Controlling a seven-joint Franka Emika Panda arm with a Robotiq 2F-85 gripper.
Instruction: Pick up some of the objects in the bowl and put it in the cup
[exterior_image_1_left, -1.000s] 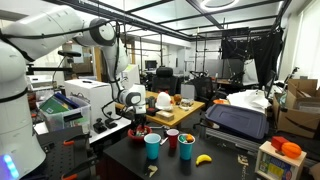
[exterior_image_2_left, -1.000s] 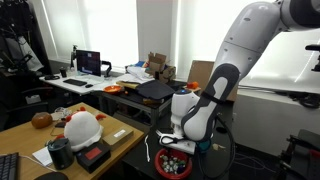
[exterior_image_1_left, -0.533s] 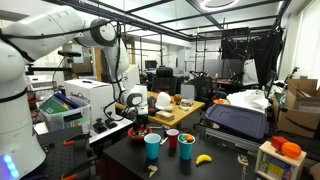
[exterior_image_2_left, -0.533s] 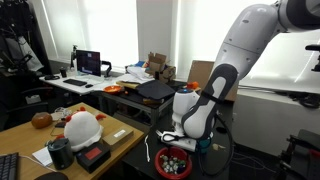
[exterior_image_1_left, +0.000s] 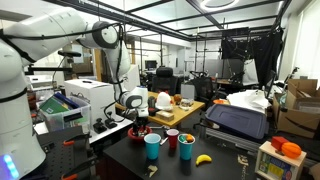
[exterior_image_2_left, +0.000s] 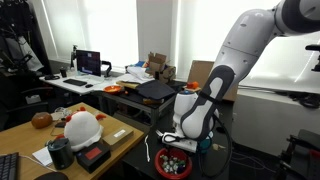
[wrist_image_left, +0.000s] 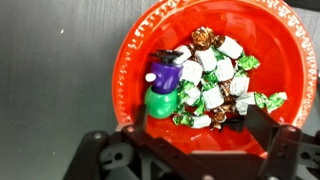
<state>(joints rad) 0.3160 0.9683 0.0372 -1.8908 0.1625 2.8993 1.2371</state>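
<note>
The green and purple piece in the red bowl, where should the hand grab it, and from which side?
Grip the green and purple piece across its round green body, likely from straight above. That is its widest part; bare red bowl floor lies on its left in the wrist view, while wrapped sweets crowd its right.
</note>
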